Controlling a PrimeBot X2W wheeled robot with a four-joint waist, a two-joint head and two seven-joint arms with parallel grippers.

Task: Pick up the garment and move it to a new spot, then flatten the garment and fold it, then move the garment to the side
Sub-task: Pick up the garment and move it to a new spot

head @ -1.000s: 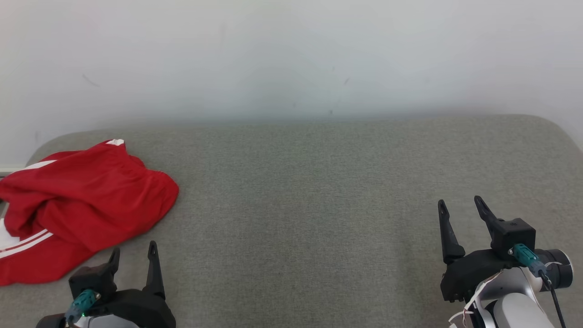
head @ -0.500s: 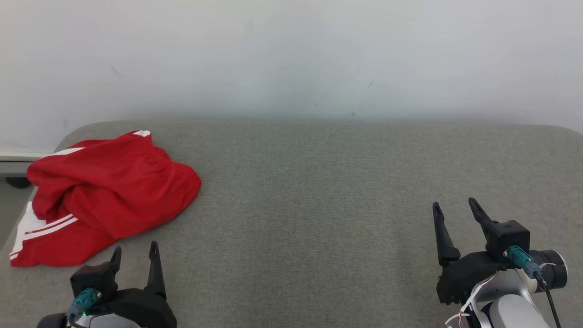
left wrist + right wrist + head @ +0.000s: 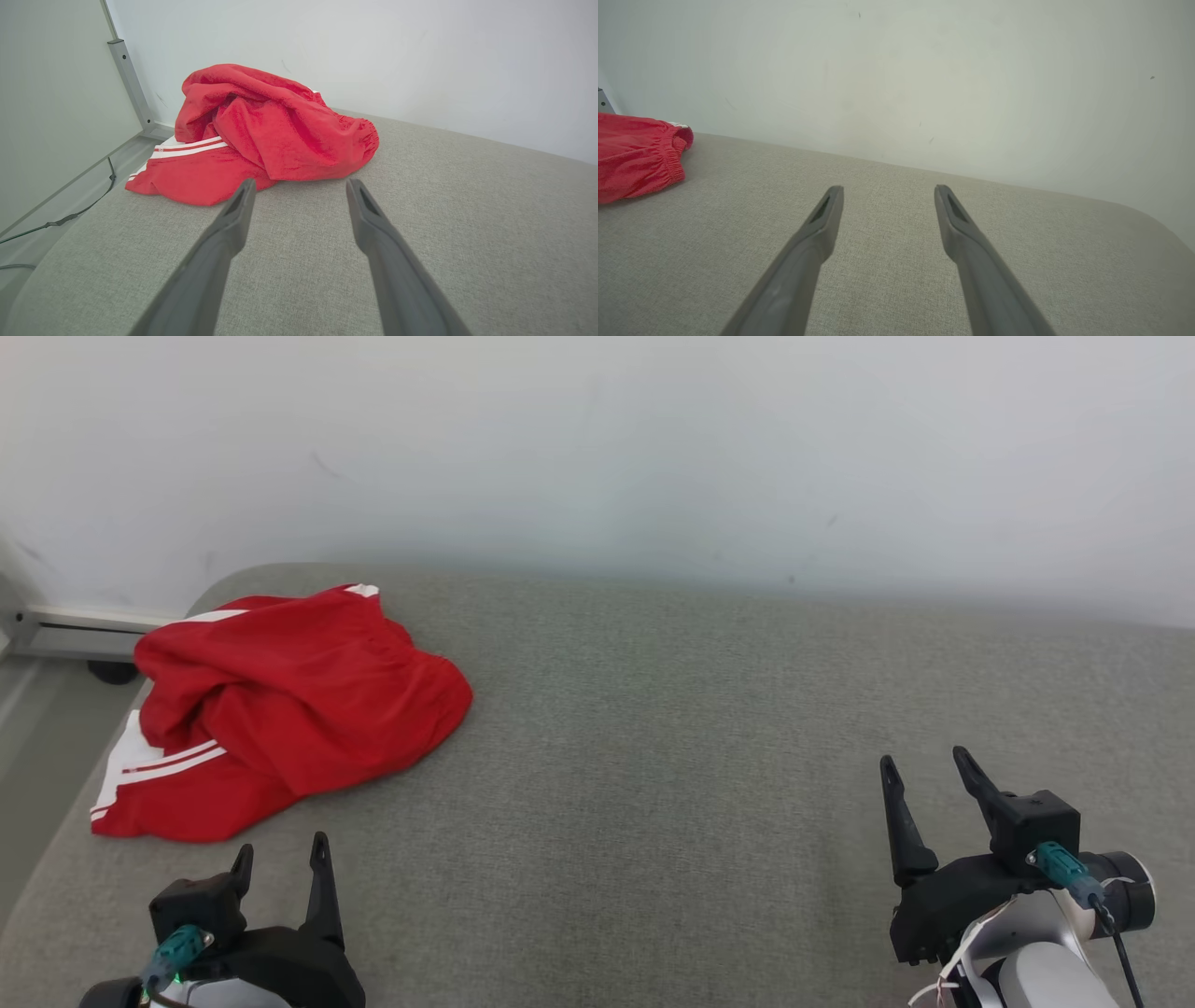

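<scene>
Jaws on both arms are spread wide, with nothing between them.

Left gripper: lower left of the head view, fingers pointing up-frame over the grey fabric surface. Released, empty. Cannot tell whether its underside touches the fabric.

Right gripper: lower right of the head view, fingers tilted slightly left. Released, empty, with bare grey fabric ahead of it. A teal connector sits on its body.

Garment: red, with white side stripes and a gathered elastic waistband. It lies crumpled in a heap on the far-left part of the surface, near the rounded corner. The striped end points toward the surface's left edge and the waistband end toward the middle. It rests wholly on the fabric, and neither gripper touches it.

Left wrist view: the heap sits just ahead of the left fingers, a little left of centre. The fingertips are near its front edge but apart from it, and the head view shows a strip of grey between them.

Right wrist view: only the waistband end shows, at the left border, well apart from the right fingers.

Surroundings: a white wall stands behind the surface, with a metal rail at its foot on the left. The left wrist view shows an upright metal post and a dark cable on the floor.
</scene>
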